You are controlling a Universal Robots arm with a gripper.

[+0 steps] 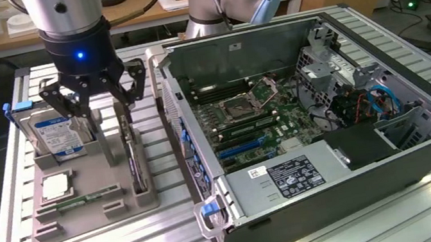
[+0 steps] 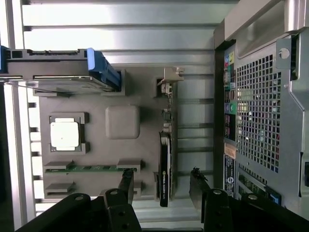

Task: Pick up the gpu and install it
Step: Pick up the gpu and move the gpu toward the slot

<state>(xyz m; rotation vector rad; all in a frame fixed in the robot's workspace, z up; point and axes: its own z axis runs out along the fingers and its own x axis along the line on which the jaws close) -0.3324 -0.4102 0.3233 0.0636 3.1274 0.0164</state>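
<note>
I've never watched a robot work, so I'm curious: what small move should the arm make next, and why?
Probably lower straight down. The open end effector hangs above the gpu, which stands on edge in its grey holder, lined up between the fingers.

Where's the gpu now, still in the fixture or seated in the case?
Still in the fixture: gpu stands on edge in the grey tray's slot, outside the open case. The jaws are open above it, no grip.
</note>
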